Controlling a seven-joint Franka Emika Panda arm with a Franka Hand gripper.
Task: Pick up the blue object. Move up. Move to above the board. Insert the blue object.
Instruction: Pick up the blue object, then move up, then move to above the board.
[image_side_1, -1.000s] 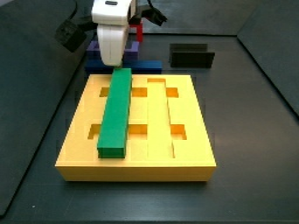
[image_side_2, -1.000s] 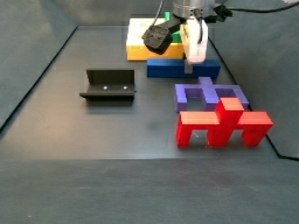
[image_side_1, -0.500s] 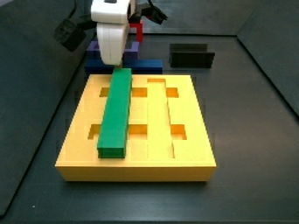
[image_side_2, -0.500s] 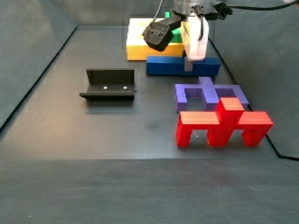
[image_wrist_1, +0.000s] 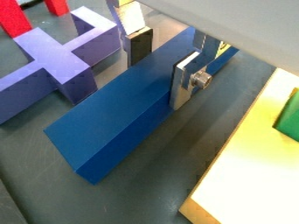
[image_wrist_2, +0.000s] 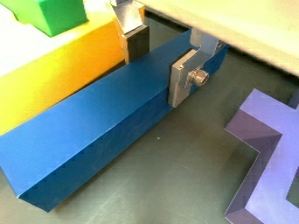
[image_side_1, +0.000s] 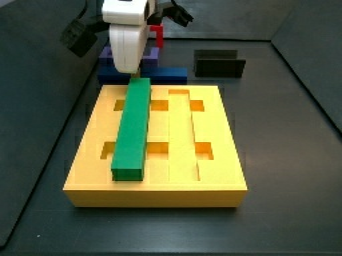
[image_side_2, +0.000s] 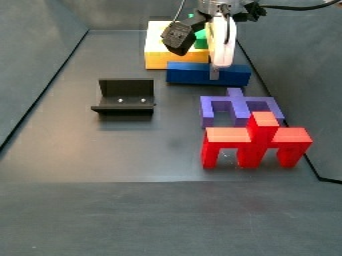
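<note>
Both wrist views: claw (image_wrist_1: 162, 63) straddles long, deep-blue blue object (image_wrist_1: 128, 118).

one blue object (image_wrist_1: 122, 109), one board (image_side_1: 214, 150), one gripper (image_wrist_1: 163, 61)

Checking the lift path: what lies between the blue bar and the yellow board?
Only a bare strip of dark floor lies between the blue object and the board, seen in both wrist views; the gripper straddles the bar.

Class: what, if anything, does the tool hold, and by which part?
The tool straddles the blue object near its middle, its fingers at both long sides; a firm clamp cannot be told.
</note>
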